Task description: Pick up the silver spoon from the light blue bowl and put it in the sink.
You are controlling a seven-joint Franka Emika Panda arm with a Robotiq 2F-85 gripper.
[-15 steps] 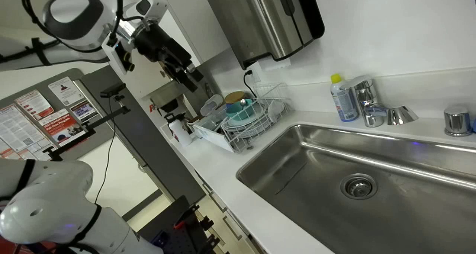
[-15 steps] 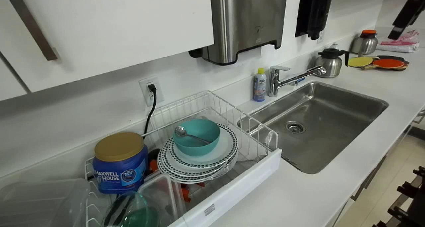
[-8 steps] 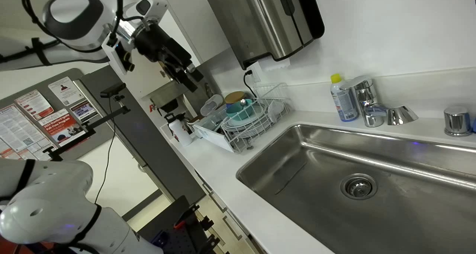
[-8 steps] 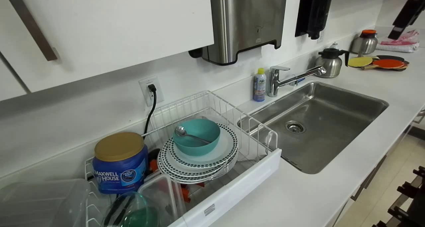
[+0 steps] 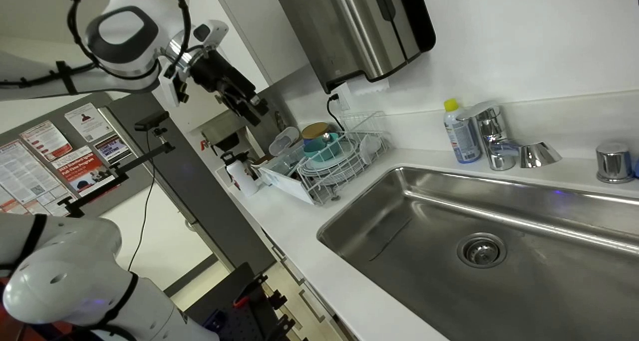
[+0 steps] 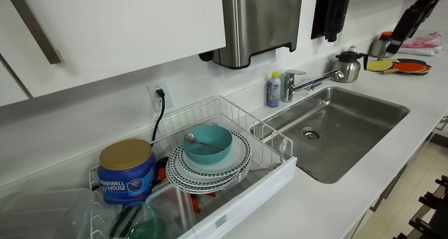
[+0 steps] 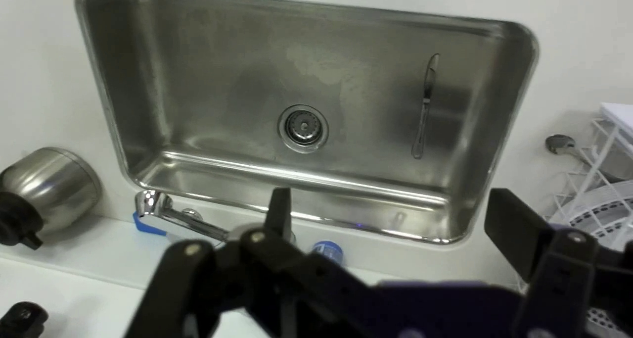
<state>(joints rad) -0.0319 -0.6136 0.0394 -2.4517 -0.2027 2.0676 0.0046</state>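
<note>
The silver spoon [image 6: 191,138] lies in the light blue bowl [image 6: 209,157], its head on the rim and its handle inside. The bowl sits on stacked plates in a wire dish rack. Spoon [image 5: 327,138] and bowl [image 5: 321,154] show in both exterior views, but not in the wrist view. The steel sink [image 7: 237,75] is beside the rack, with a knife [image 7: 425,105] on its floor. My gripper [image 7: 389,195] is open and empty, and the sink lies below it in the wrist view. In both exterior views it [image 5: 257,112] is high up, well away from the spoon; its fingers [image 6: 394,46] are at upper left in one and upper right in the other.
The white rack [image 6: 259,186] also holds a blue coffee tub [image 6: 126,183] and clear containers. A utensil [image 7: 560,144] pokes out of the rack. A faucet [image 6: 290,86], spray can [image 6: 273,92] and jug [image 6: 348,69] stand behind the sink. A towel dispenser [image 5: 359,26] hangs above.
In the last half second my arm has moved: the gripper has shifted left and slightly down in an exterior view, over the far counter. The spoon and bowl have not moved.
</note>
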